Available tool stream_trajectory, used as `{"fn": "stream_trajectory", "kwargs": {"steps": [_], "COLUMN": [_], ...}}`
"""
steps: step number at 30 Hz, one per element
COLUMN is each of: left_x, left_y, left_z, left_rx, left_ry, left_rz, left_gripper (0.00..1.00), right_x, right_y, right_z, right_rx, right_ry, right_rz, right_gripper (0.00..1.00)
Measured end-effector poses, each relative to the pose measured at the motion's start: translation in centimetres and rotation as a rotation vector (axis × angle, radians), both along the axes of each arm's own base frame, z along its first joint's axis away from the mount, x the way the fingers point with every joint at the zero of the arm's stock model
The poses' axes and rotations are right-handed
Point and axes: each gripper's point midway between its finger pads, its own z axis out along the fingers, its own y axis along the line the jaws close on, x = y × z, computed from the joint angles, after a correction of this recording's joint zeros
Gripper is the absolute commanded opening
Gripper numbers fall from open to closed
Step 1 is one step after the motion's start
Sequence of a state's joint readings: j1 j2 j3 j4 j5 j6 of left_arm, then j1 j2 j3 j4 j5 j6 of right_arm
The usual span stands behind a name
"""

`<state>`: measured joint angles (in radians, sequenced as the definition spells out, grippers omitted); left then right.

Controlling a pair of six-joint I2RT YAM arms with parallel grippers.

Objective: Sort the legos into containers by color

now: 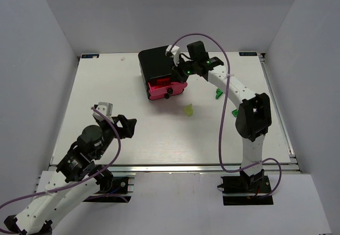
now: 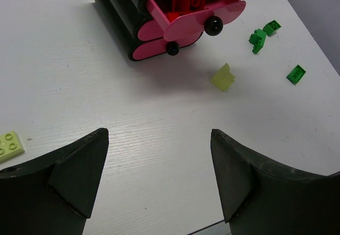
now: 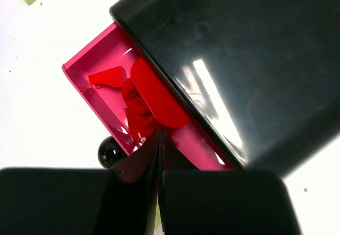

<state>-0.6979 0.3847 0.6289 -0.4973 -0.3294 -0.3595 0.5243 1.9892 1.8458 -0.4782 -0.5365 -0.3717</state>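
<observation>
On the white table point(image 1: 106, 86), a black cabinet point(image 1: 155, 61) stands at the far side with its top pink drawer point(image 2: 197, 22) pulled out to take one colour, while the two lower drawers point(image 2: 154, 49) are pushed in. The right gripper point(image 1: 183, 71) hangs over the open drawer, fingers pressed together with no brick seen between them, its tips at the drawer's front edge. The left gripper point(image 2: 159, 139) waits near its own base, jaws spread wide and empty, facing the loose pieces. Red bricks point(image 2: 190, 0) lie inside the open drawer, apparently sorted. Green bricks point(image 2: 258, 37) and a pale yellow brick point(image 2: 223, 78) lie on the table beside the cabinet, awaiting their drawers.
</observation>
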Motion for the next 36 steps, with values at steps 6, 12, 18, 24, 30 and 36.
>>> {"fn": "stream_trajectory", "kwargs": {"steps": [6, 12, 18, 24, 30, 36], "left_x": [0.0, 0.0, 0.0, 0.0, 0.0, -0.1], "left_y": [0.0, 0.0, 0.0, 0.0, 0.0, 0.0], "left_z": [0.0, 0.0, 0.0, 0.0, 0.1, 0.2], "left_rx": [0.0, 0.0, 0.0, -0.001, -0.003, -0.008], "left_ry": [0.0, 0.0, 0.0, -0.001, -0.004, -0.009], "left_rz": [0.0, 0.0, 0.0, 0.0, -0.002, -0.005], "left_gripper": [0.87, 0.87, 0.87, 0.87, 0.87, 0.87], "right_x": [-0.7, -0.1, 0.6, -0.1, -3.5, -6.5], "right_y": [0.8, 1.3, 1.3, 0.7, -1.4, -3.0], "right_z": [-1.9, -1.8, -1.7, -1.3, 2.8, 5.3], "right_rx": [-0.028, -0.034, -0.044, -0.042, 0.0, 0.028], "right_ry": [0.039, 0.024, 0.008, -0.015, -0.099, -0.194], "right_rz": [0.019, 0.011, -0.012, -0.015, 0.005, 0.058], "right_gripper": [0.0, 0.0, 0.0, 0.0, 0.0, 0.0]}}
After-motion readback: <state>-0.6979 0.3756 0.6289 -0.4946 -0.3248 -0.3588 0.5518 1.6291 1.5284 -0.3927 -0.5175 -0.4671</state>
